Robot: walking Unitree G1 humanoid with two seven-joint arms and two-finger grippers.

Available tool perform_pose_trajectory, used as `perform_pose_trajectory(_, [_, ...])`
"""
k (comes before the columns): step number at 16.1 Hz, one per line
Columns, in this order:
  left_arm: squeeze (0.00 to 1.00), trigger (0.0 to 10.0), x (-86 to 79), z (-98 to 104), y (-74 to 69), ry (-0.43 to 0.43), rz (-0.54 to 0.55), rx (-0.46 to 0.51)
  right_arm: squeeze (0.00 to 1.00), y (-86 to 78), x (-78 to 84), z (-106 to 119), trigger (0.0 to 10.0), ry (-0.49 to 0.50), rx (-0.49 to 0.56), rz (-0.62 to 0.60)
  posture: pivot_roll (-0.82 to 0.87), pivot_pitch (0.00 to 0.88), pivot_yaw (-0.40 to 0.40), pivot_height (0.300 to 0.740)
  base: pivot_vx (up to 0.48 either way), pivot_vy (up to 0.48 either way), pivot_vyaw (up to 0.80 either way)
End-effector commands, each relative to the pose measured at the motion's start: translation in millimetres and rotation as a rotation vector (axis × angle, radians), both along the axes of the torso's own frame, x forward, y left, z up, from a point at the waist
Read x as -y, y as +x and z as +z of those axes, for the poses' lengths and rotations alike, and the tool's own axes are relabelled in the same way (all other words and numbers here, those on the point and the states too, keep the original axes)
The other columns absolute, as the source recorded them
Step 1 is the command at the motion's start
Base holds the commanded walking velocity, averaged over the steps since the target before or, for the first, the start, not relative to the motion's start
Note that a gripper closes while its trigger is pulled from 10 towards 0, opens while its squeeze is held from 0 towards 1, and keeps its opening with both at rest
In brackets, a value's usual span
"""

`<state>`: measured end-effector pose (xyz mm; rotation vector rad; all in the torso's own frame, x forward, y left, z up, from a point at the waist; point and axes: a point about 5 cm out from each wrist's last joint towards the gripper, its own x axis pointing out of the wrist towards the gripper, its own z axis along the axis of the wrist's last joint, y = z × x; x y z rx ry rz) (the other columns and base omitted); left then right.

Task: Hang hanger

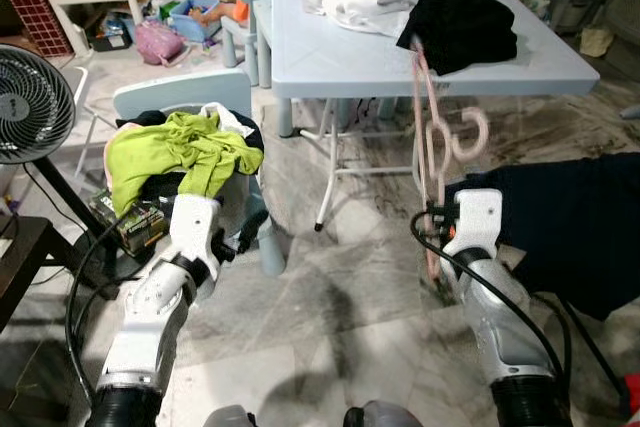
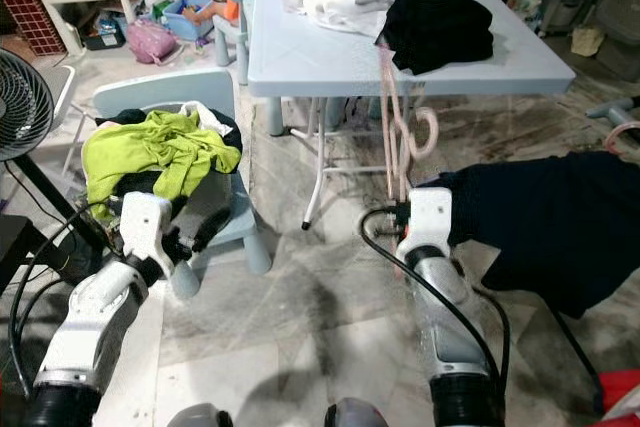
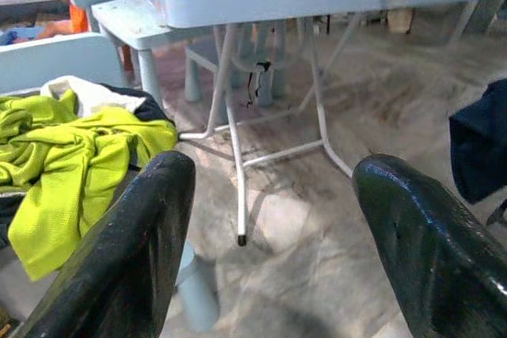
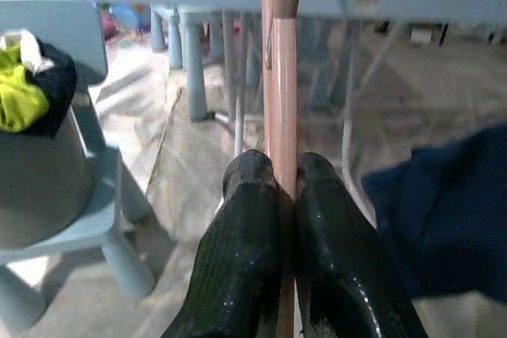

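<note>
Your right gripper (image 4: 285,195) is clamped on the pink hanger (image 1: 432,137), which stands nearly upright with its hook at about one o'clock from the wrist, just in front of the light blue table (image 1: 330,57); so you're in the carrying step. The left gripper (image 3: 269,235) hangs with fingers apart near the chair (image 1: 180,97) piled with clothes. Next you need a rail to hook it on (the end of one shows at the right edge), so turn to it.

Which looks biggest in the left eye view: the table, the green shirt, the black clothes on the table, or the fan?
1. Table, the biggest.
2. Green shirt.
3. Black clothes and fan look about alike; the picture edge cuts off the fan, and it stands nearer the camera, so I won't rank them.
</note>
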<state>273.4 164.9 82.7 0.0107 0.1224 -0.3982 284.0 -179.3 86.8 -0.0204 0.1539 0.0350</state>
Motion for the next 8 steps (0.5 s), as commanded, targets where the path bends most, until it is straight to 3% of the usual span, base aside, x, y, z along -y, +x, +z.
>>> perform_pose_trajectory(1, [0.0, 10.0, 0.1, 2.4, 0.1, -0.01, -0.008, 0.0, 0.0, -2.2, 8.9, 3.8, 10.0, -0.01, 0.014, -0.058, -0.05, 0.007, -0.004, 0.74, 0.244, 0.0, 0.0])
perform_pose_trajectory(4, [0.0, 10.0, 1.9, 1.2, -2.1, -0.02, -0.016, -0.011, 0.0, -3.6, 7.4, 2.8, 10.0, -0.018, 0.015, -0.035, -0.05, 0.008, -0.009, 0.74, 0.255, 0.214, 0.0])
perform_pose_trajectory(8, [0.0, 10.0, 1.6, 1.4, -1.8, -0.034, -0.02, -0.019, 0.0, -2.2, 7.3, 3.1, 10.0, -0.019, -0.003, -0.046, -0.05, 0.005, -0.019, 0.74, 0.0, 0.426, -0.71])
